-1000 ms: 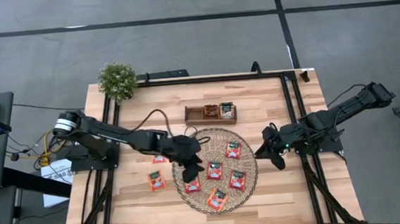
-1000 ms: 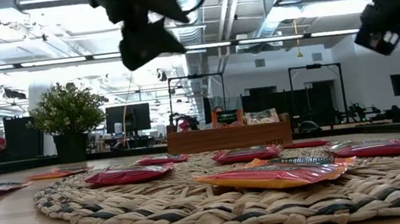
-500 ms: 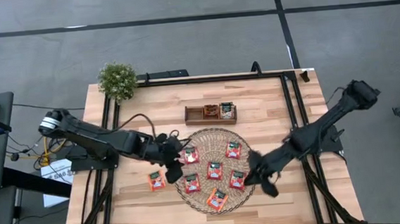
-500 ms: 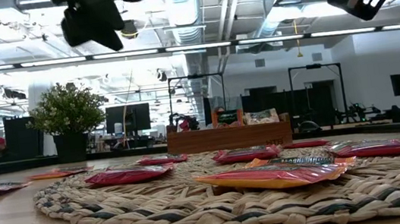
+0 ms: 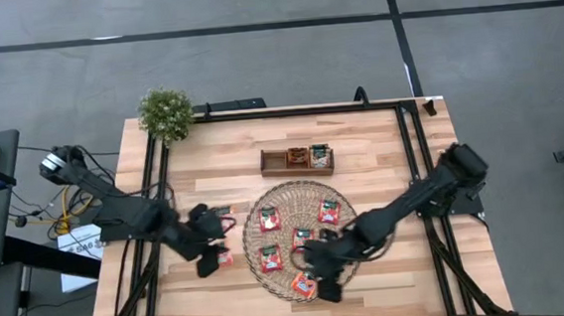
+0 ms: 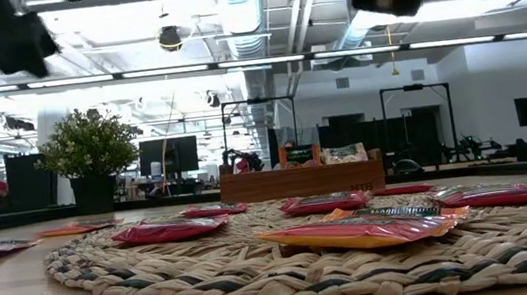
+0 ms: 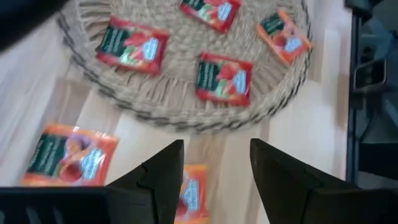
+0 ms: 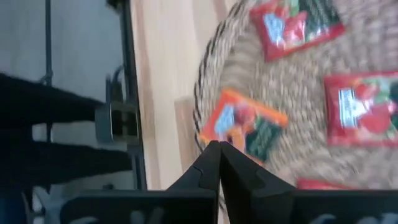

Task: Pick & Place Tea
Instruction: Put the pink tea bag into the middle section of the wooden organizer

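Note:
Several red-orange tea sachets lie flat on the round woven mat (image 5: 303,238), among them one at its near edge (image 5: 304,284). Two more lie on the bare table left of the mat (image 7: 68,158) (image 7: 189,193). The wooden tray (image 5: 297,160) beyond the mat holds sachets in its middle and right slots. My left gripper (image 5: 207,258) (image 7: 214,168) hangs open above the table left of the mat, over a loose sachet (image 5: 219,254). My right gripper (image 5: 320,275) (image 8: 217,163) is shut and empty, above the mat's near part beside the orange sachet (image 8: 245,127).
A small potted plant (image 5: 166,113) stands at the table's far left corner. Dark frame rails (image 5: 411,159) run along the left, right and far edges. Bare wood (image 5: 401,289) lies near and right of the mat.
My left gripper has drawn back from above the mat's left part toward the table's left and near edge, leaving the mat. My right arm has reached from the table's right side across to the mat's near part. The sachets have stayed where they were.

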